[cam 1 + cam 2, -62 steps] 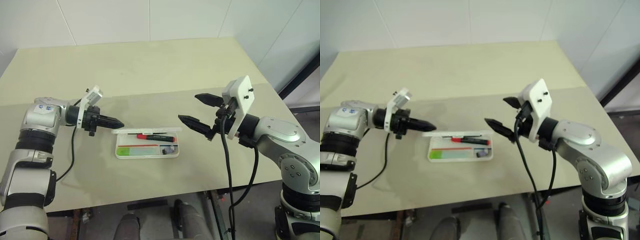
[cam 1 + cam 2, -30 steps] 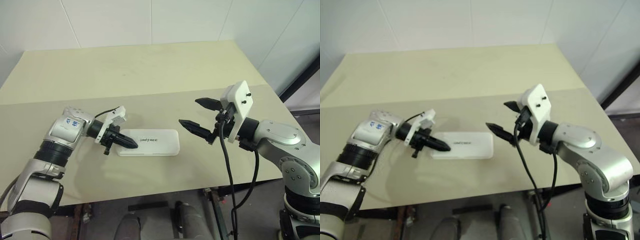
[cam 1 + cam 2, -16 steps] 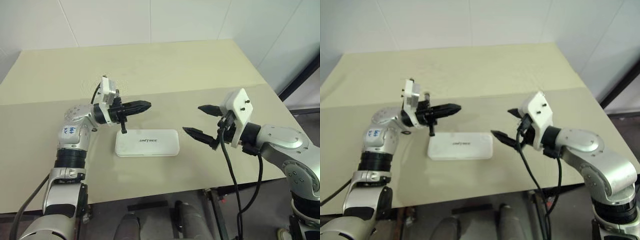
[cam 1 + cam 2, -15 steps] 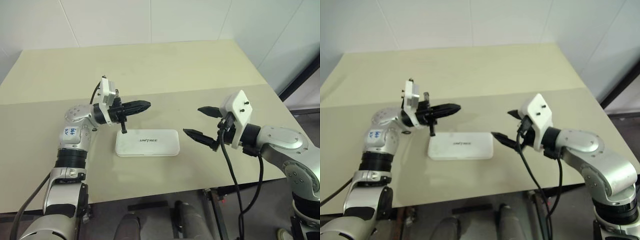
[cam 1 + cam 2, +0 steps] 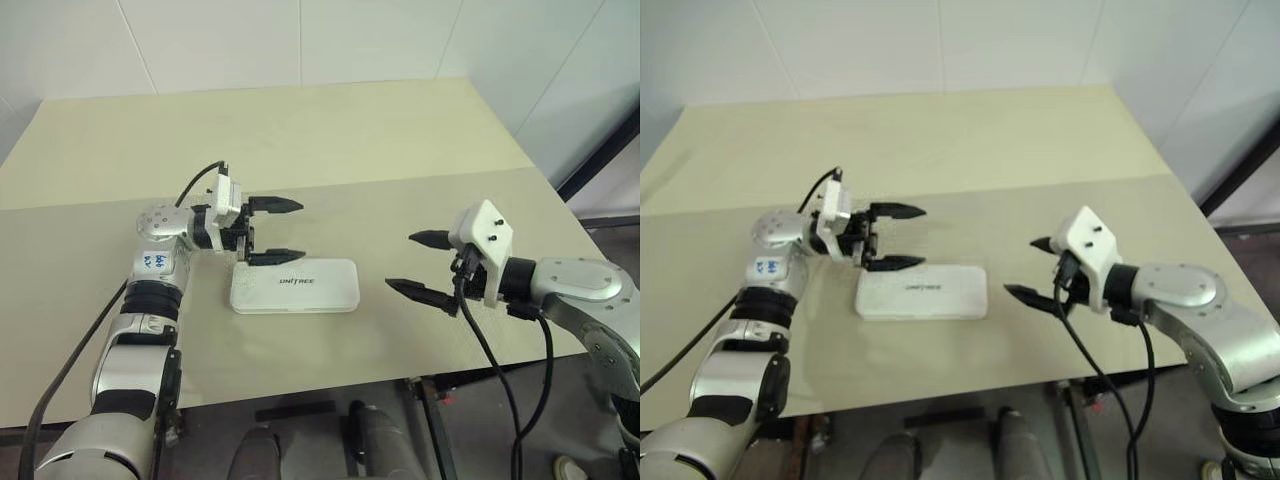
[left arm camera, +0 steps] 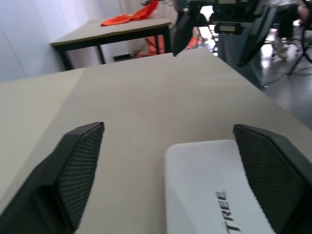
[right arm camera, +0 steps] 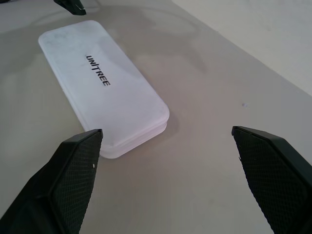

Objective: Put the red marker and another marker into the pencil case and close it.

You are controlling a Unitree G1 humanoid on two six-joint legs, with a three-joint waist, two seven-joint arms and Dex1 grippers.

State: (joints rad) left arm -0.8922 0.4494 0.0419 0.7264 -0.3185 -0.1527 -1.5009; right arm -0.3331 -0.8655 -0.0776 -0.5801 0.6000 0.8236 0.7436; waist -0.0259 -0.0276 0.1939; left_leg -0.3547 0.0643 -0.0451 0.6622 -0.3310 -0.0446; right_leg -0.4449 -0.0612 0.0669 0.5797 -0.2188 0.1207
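1. Since half a second ago, the left gripper [image 5: 272, 231] has gone from clenched to spread wide at the same spot above the case's left end; the right gripper [image 5: 425, 266] has dropped lower and drawn away from the case, fingers spread as before.
2. Two seconds ago the pencil case [image 5: 295, 286] lay open with its contents showing; its lid is now down, dark lettering uppermost.
3. Left gripper: released, holding nothing; one black finger lies over the case's rear left corner, whether touching it cannot be told, the other stands higher and farther back.
4. Right gripper: released, empty, off the case's right end with bare worktop between.
5. Surface: a pale beige worktop [image 5: 330, 140], matte, with a faint seam running across it behind the case; the case lies flat in the nearer half, long side across the view.
6. Room: plain white panelled walls [image 5: 210, 40] rise behind the worktop; a dark strip runs down the right edge. The left wrist view looks across the worktop to a second, dark-legged table [image 6: 112, 35] carrying an orange cloth [image 6: 130, 14], with chairs and a person's legs beyond.
7. Hidden: the red marker and the green-capped marker cannot be seen with the lid shut.
8. Cut off: the left wrist view crops the case, leaving only the lettering's last letters.
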